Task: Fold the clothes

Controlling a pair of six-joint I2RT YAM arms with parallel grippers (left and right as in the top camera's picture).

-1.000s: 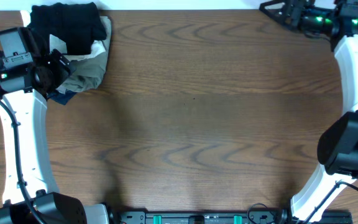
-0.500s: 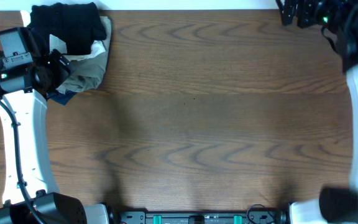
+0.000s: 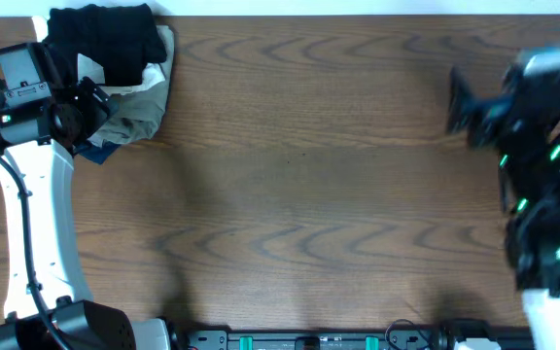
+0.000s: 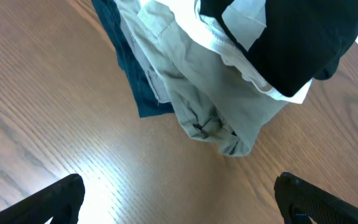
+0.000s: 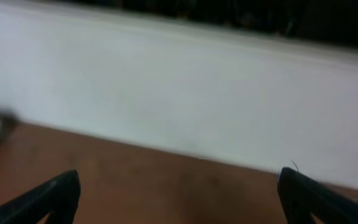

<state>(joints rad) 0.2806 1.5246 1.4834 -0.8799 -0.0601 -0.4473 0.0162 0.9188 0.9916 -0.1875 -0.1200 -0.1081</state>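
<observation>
The black clothes [image 3: 103, 39] lie folded on top of a garment pile at the table's far left corner. They also show at the top right of the left wrist view [image 4: 303, 43]. My left gripper [image 3: 90, 102] is open and empty, just at the pile's front left edge; in its wrist view [image 4: 179, 199] both fingertips are wide apart over bare wood. My right gripper [image 3: 467, 107] is blurred by motion at the right side, far from the clothes. Its wrist view [image 5: 179, 196] shows the fingers wide apart, holding nothing.
Under the black clothes lie a white garment [image 4: 253, 81], a khaki garment [image 4: 204, 93] and a navy garment [image 4: 129, 68]. The wooden table [image 3: 299, 194] meets a white wall [image 5: 185, 93] at its far edge.
My right arm has swung from the far right corner toward the front along the table's right side and is blurred. My left arm and the garment pile have not moved.
</observation>
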